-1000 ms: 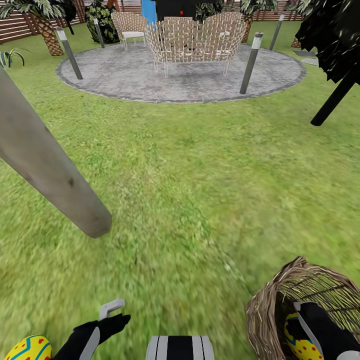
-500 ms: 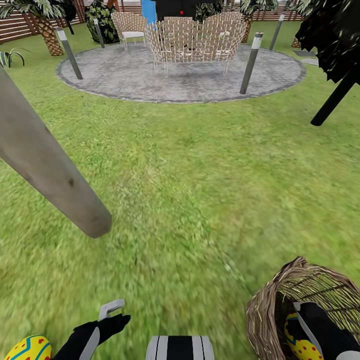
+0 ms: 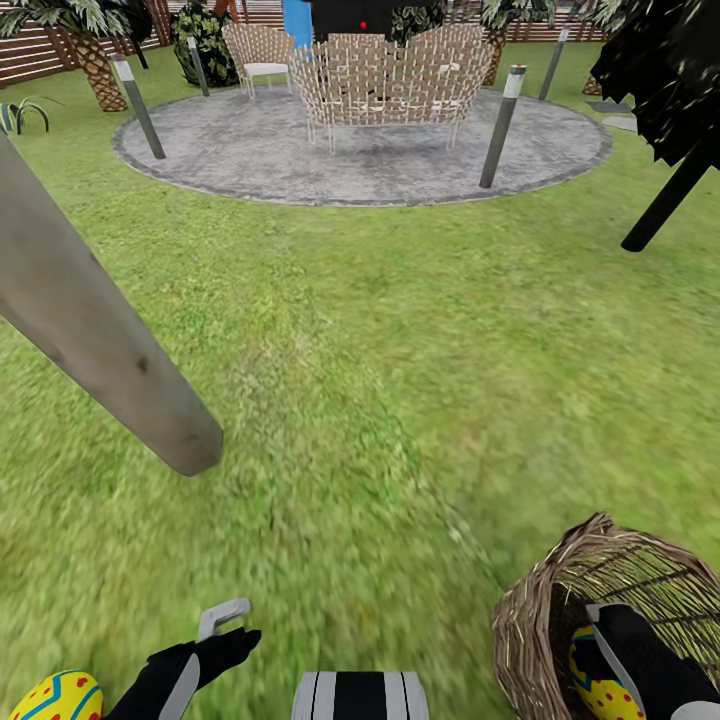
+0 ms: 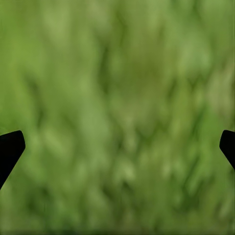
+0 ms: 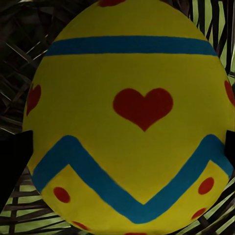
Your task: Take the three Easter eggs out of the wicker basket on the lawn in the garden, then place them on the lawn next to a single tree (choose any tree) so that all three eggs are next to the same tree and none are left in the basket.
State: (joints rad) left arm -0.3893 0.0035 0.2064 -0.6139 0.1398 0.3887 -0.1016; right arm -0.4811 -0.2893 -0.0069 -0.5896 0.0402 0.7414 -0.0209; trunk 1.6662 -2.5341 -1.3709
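A yellow Easter egg [image 3: 55, 698] with blue zigzag bands lies on the lawn [image 3: 380, 400] at the lower left, near the base of the pale grey-beige tree trunk [image 3: 110, 350]. My left gripper [image 3: 232, 628] hovers low over the grass beside it, open and empty, its fingertips [image 4: 10, 149] spread wide. The brown wicker basket [image 3: 520, 620] stands at the lower right. My right gripper [image 3: 600, 640] reaches down into it, open, its fingertips [image 5: 12, 164] on either side of another Easter egg [image 5: 132, 117], which also shows in the head view [image 3: 590, 682]. A third egg is hidden.
A grey round patio [image 3: 360, 160] with pale woven chairs [image 3: 390, 80] and grey bollard posts [image 3: 500, 125] lies ahead. A near-black-leaved tree with a thin dark trunk [image 3: 670, 195] stands at the right. Open grass spreads between the trunk and the basket.
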